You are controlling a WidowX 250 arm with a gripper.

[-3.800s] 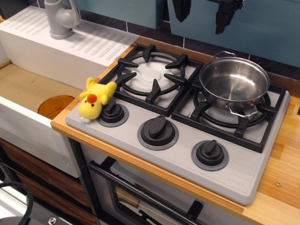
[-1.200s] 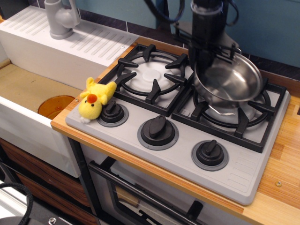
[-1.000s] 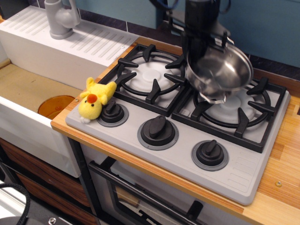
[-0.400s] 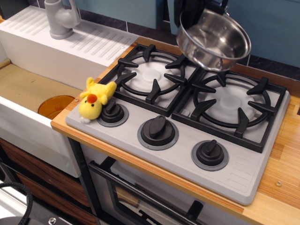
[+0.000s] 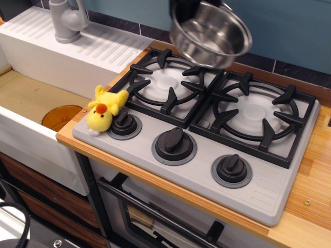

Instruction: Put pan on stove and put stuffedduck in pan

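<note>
Pan [image 5: 211, 32]: airborne, tilted, above stove [image 5: 201, 142]
Gripper: mostly hidden behind pan; grip cannot be told
Stuffedduck [image 5: 105, 108]: stove's left corner, against knob [image 5: 124, 123]
Surroundings: wooden counter [image 5: 310, 196], white sink [image 5: 36, 98], teal wall

We see pan [image 5: 211, 33] in air above stove [image 5: 199, 129] rear, between burners; stuffedduck [image 5: 104, 110] on stove's front-left corner, touching left knob [image 5: 124, 123]; sink [image 5: 36, 98] left.
</note>
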